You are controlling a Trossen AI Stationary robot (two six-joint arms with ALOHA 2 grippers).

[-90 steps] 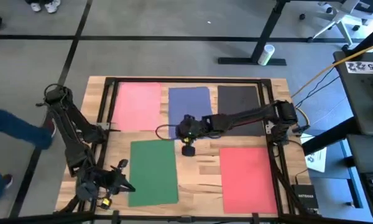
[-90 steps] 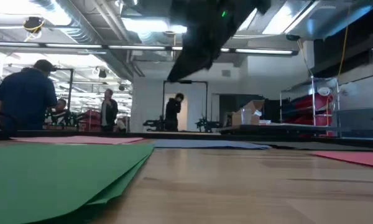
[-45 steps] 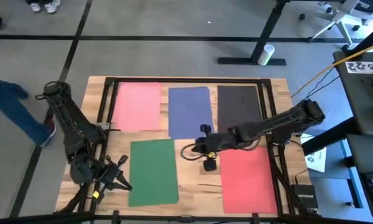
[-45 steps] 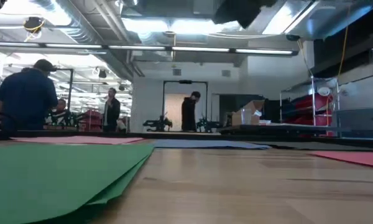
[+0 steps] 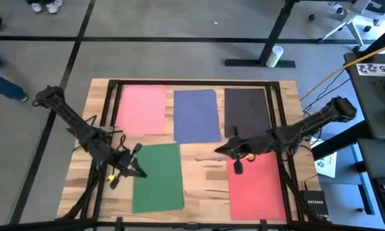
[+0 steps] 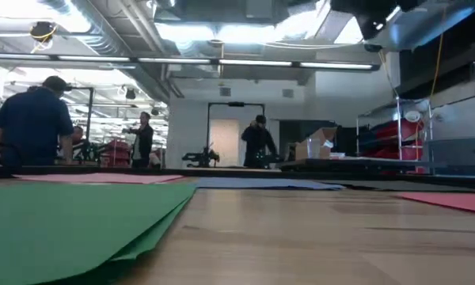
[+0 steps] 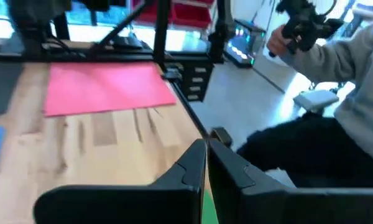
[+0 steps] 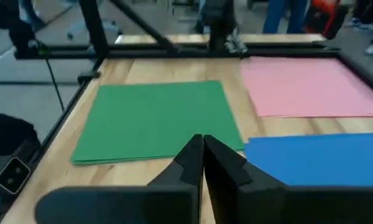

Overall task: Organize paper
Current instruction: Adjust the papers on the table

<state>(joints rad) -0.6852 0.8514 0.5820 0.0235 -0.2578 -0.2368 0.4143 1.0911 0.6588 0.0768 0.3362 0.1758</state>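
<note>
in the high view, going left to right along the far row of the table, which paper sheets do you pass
pink paper → blue paper → black paper

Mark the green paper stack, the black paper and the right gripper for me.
green paper stack (image 5: 158, 176): high view, middle of the top sheet.
black paper (image 5: 246, 110): high view, centre of the sheet.
right gripper (image 5: 222, 149): high view, at the closed fingertips.
</note>
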